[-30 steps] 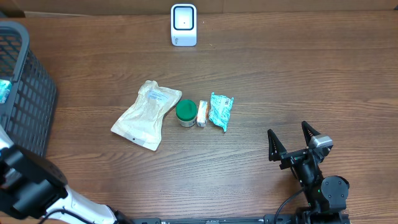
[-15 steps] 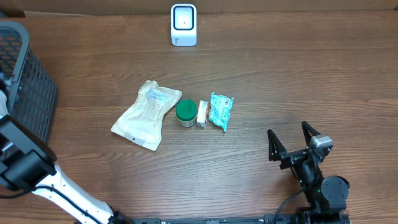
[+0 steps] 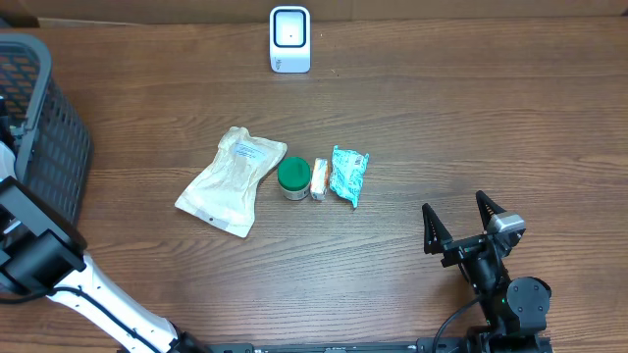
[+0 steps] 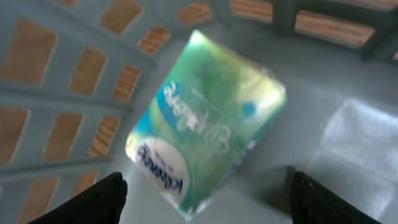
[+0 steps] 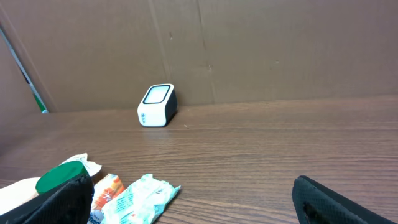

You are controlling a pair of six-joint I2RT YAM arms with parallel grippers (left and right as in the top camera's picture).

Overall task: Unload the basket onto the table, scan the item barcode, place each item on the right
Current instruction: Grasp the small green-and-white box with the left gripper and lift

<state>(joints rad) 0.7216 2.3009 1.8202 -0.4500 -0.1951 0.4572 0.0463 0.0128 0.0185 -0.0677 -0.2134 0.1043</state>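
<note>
Green and glossy, the tissue packet [image 4: 205,118] lies tilted on the floor of the grey basket [image 4: 56,99], against its slatted wall. The left gripper [image 4: 208,179] hangs over it, jaws spread wider than the packet and touching nothing. This looks like a supply bin, so I judge this packet about to be picked up. The scanner [image 3: 289,39] stands at the far edge of the desk [image 3: 442,118], window facing the arms so a code can be shown to it. Between scanner and robot, a beige pouch [image 3: 231,181], green-lidded jar [image 3: 293,177], small orange packet [image 3: 319,179] and teal packet [image 3: 348,175] lie bunched mid-desk, within either arm's reach. The right gripper [image 3: 453,203] waits near them, jaws wide and empty; any of these could be a later item to scan
</note>
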